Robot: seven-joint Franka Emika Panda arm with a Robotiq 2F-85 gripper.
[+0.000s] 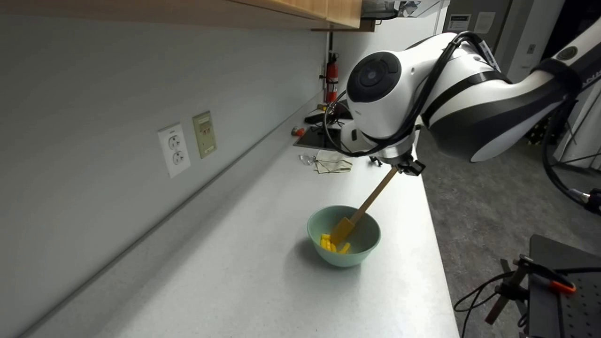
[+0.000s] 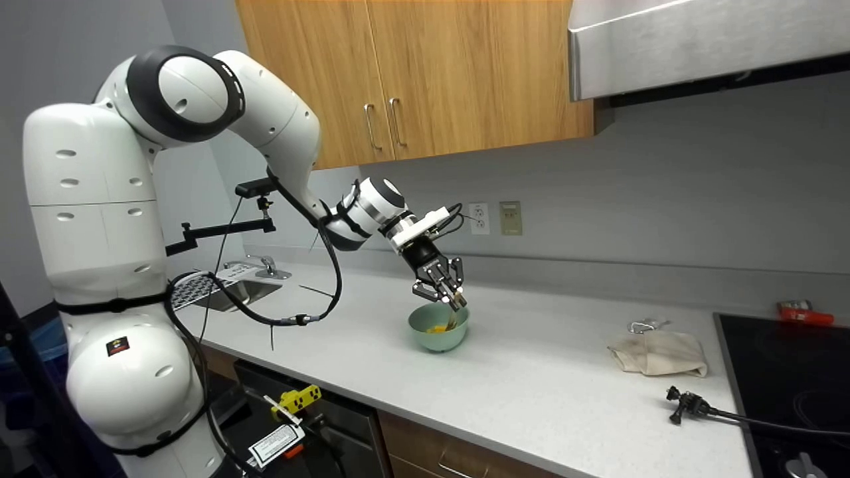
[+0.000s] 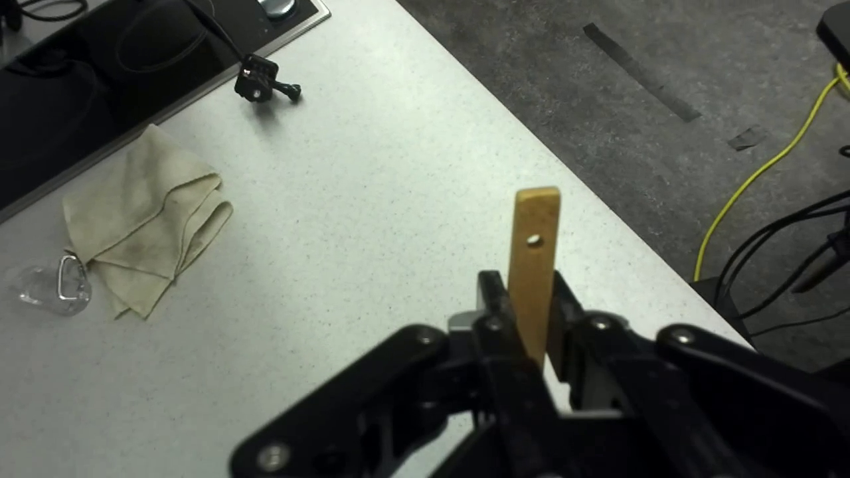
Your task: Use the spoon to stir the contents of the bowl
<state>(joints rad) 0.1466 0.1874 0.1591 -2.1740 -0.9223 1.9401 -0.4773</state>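
Observation:
The pale green bowl point(image 1: 341, 261) stands upright on the counter; it also shows in an exterior view point(image 2: 439, 342). The contents point(image 1: 327, 242), a small heap of yellow pieces, lie in the bowl; they also show in an exterior view point(image 2: 436, 329). The wooden spoon point(image 1: 375, 191) leans with its flat head down in the bowl, against the pieces. Its handle end with a hole shows in the wrist view point(image 3: 534, 255). My gripper point(image 3: 524, 282) is shut on the handle, above the bowl; it also shows in both exterior views point(image 1: 409, 167) point(image 2: 458, 300). The bowl is out of the wrist view.
A beige cloth point(image 2: 659, 353) and a clear item with a metal clip point(image 3: 70, 284) lie near the black cooktop point(image 2: 797, 378). A black clamp mount point(image 2: 690, 403) lies at the cooktop's edge. The wall point(image 1: 94, 141) runs behind the counter, with wooden cabinets point(image 2: 465, 73) above.

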